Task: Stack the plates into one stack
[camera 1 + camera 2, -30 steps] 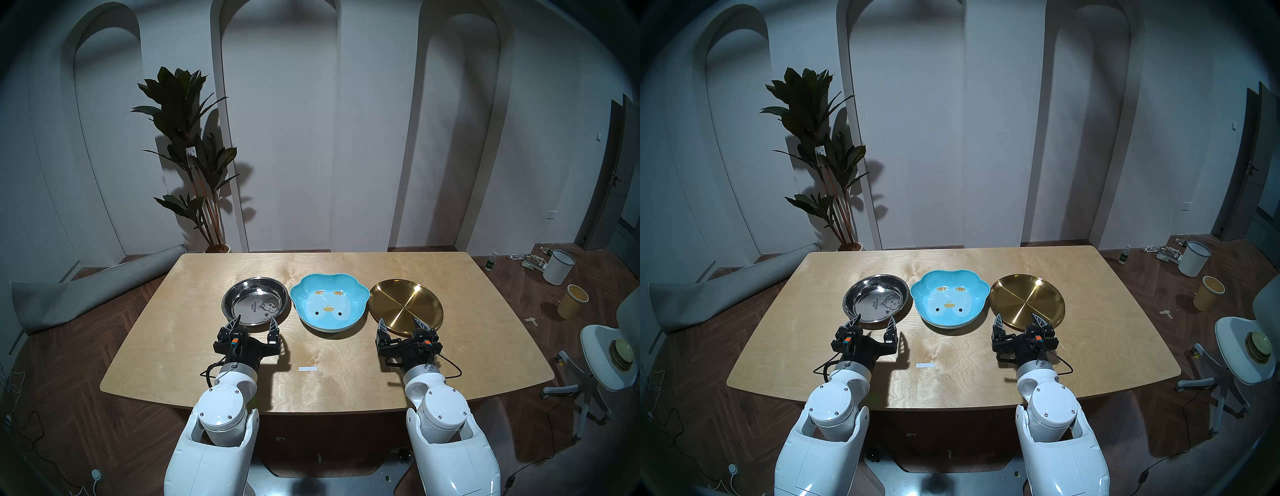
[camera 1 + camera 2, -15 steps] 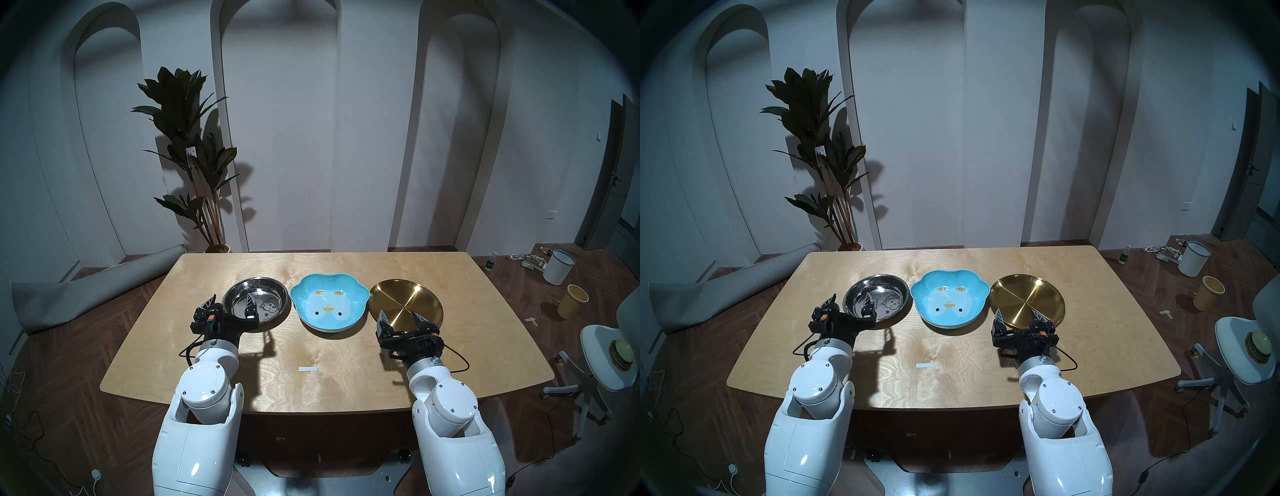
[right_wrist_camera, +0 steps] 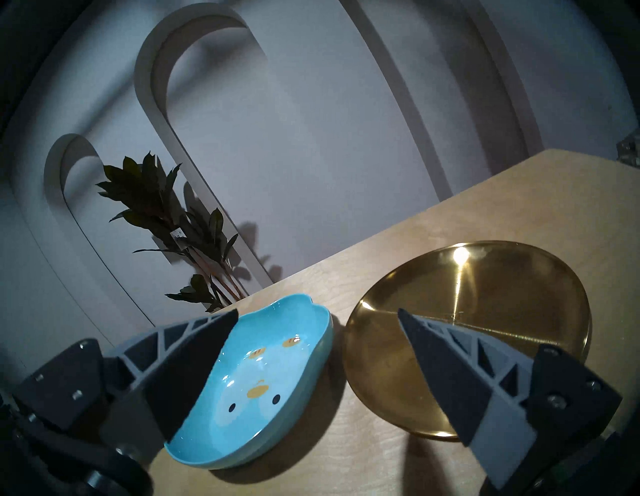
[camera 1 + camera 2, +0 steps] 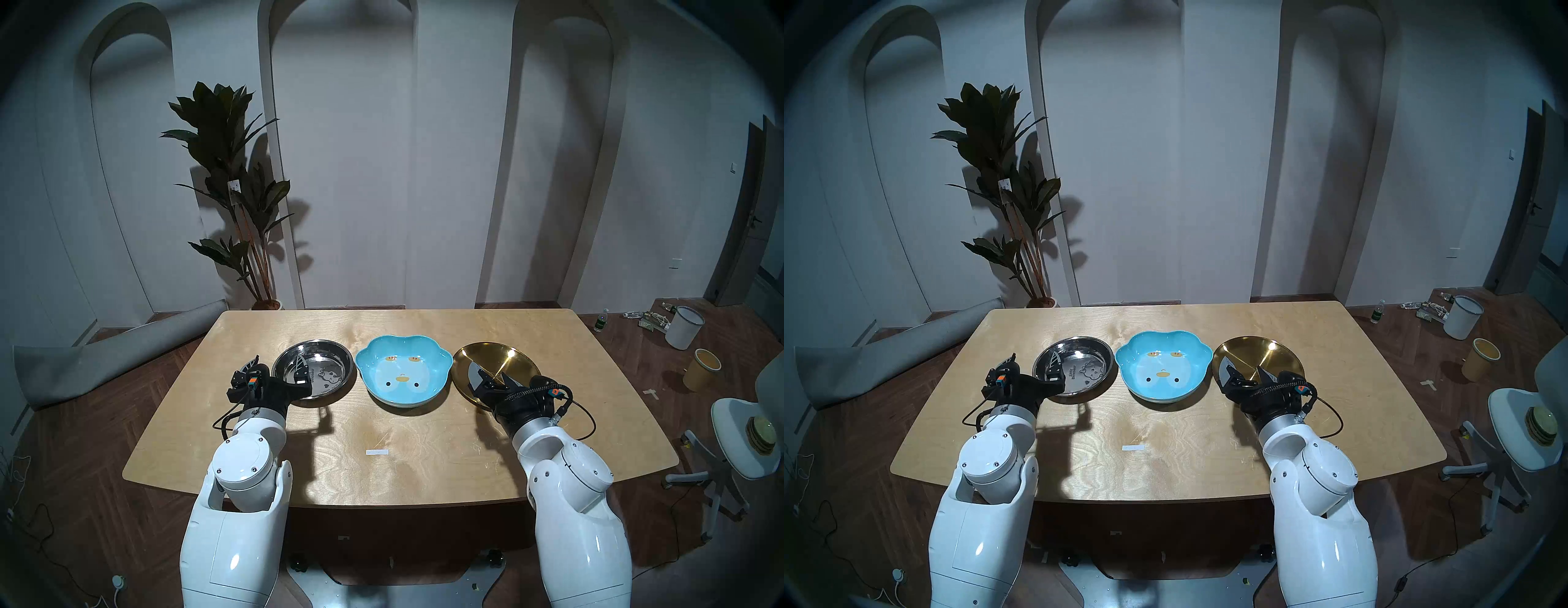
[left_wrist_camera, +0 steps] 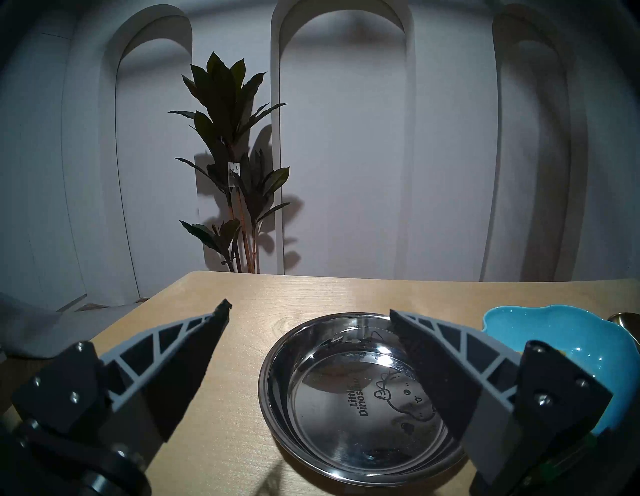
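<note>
Plates sit unstacked in 1 row on your counter [image 4: 297,446]: steel dish [image 4: 326,361], blue dish [image 4: 403,371], gold plate [image 4: 509,361]. Left pincer [image 4: 278,365] and right pincer [image 4: 492,375] both gape empty.

Three dishes sit in a tight row across the middle of the desk [image 4: 424,467]: steel dish [image 4: 322,369] left, blue dish [image 4: 403,371] centre, gold plate [image 4: 505,361] right, with only slim gaps between. Bare desk lies open far behind and near in front of them.
</note>
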{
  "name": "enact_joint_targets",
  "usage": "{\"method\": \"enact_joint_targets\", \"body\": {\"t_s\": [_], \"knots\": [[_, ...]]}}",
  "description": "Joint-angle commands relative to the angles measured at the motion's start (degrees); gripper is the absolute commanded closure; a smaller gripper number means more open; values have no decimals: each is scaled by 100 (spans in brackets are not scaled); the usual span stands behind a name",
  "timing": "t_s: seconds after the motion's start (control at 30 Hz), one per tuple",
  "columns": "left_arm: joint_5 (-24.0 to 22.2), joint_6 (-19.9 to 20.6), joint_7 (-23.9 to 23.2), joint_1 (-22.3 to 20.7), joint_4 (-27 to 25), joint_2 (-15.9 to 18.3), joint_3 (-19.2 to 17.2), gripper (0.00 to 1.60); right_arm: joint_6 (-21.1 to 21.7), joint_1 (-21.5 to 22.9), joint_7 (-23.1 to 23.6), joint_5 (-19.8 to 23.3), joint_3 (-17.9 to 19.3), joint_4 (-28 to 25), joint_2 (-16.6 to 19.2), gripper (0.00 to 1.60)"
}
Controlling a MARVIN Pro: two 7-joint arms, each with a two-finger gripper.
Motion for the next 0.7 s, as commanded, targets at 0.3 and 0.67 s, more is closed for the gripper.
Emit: {"method": "enact_joint_targets", "body": {"t_s": [0.3, 0.67], "knots": [[-3, -37, -23, -99, -161, 35, 37, 0, 1706, 1103, -1079, 1351, 92, -232, -5, 0], [-15, -35, -17, -92, -177, 51, 46, 0, 2746, 1579, -2095, 2288, 254, -149, -35, 0]]}}
